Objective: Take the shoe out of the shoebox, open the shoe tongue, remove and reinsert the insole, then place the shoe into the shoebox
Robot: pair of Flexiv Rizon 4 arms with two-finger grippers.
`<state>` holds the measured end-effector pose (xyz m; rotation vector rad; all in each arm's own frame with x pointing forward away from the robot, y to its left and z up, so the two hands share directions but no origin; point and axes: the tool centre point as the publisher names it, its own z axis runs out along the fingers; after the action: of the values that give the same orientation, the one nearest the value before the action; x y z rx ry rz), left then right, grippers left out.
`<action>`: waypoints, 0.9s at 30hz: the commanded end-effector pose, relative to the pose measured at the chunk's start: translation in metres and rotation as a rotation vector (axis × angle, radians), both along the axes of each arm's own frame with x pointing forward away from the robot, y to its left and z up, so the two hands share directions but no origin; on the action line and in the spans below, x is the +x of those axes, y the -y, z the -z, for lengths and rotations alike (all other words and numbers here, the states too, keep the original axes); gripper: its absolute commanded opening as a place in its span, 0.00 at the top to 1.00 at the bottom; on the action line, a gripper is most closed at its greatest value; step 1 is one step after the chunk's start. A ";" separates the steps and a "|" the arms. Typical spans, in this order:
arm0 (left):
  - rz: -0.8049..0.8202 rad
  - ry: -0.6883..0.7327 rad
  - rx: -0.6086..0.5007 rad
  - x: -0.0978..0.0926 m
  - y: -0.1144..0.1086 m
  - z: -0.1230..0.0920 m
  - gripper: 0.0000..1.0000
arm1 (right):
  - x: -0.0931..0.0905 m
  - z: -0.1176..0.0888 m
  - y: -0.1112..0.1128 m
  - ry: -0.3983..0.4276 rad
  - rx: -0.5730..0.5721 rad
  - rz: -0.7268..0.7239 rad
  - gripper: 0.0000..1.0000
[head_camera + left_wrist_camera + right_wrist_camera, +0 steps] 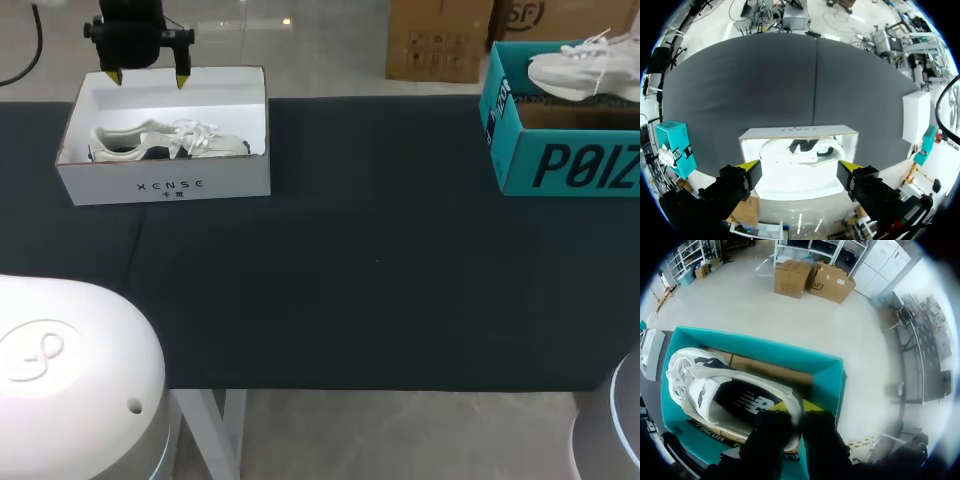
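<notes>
A white shoebox [165,185] stands at the table's back left, and a white shoe [170,140] lies on its side inside it. My left gripper [148,77] hangs open above the box's far wall, holding nothing. In the left wrist view the same box [800,131] and shoe [812,150] lie below that gripper [800,172]. At the back right a teal shoebox [560,165] holds a second white shoe [585,70]. In the right wrist view my right gripper [795,412] is shut on the heel rim of that shoe [715,385] inside the teal box [765,352]. The right gripper is outside the head view.
A dark cloth covers the table [380,260] between the two boxes. My white base [70,370] fills the near left corner. The teal box [675,147] also shows off to one side in the left wrist view.
</notes>
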<state>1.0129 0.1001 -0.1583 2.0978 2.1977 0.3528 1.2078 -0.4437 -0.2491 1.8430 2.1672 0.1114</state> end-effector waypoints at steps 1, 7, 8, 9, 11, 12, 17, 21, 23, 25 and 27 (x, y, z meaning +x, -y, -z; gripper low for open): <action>0.000 0.001 0.003 0.000 0.000 0.000 0.00 | -0.035 -0.068 -0.016 -0.030 -0.024 0.013 1.00; 0.000 0.001 0.003 0.000 0.000 0.000 0.00 | -0.065 -0.090 -0.024 0.029 -0.013 0.013 1.00; 0.000 0.001 0.003 0.000 0.000 0.000 0.00 | -0.070 -0.091 -0.025 0.034 -0.011 0.015 1.00; 0.000 0.001 0.003 0.000 0.000 0.000 0.00 | -0.074 -0.091 -0.026 0.041 -0.006 0.016 1.00; 0.000 0.001 0.003 0.000 0.000 0.000 0.00 | -0.084 -0.093 -0.029 0.067 -0.004 0.023 1.00; 0.000 0.001 0.003 0.000 0.000 0.000 0.00 | -0.088 -0.094 -0.032 0.078 -0.003 0.021 1.00; 0.000 0.001 0.003 0.000 0.000 0.000 0.00 | -0.117 -0.100 -0.047 0.169 -0.024 0.009 1.00; 0.000 0.001 0.003 0.000 0.000 0.000 0.00 | -0.140 -0.108 -0.062 0.256 -0.055 -0.016 1.00; 0.000 0.001 0.003 0.000 0.000 0.000 0.00 | -0.150 -0.112 -0.068 0.289 -0.060 -0.036 1.00; 0.000 0.001 0.003 0.000 0.000 0.000 0.00 | -0.158 -0.114 -0.075 0.299 -0.072 -0.046 1.00; 0.000 0.001 0.003 0.000 0.000 0.000 0.00 | -0.163 -0.116 -0.080 0.305 -0.078 -0.048 1.00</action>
<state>1.0129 0.1002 -0.1583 2.0978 2.1978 0.3528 1.1137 -0.3665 -0.1397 1.8929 2.2231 -0.0925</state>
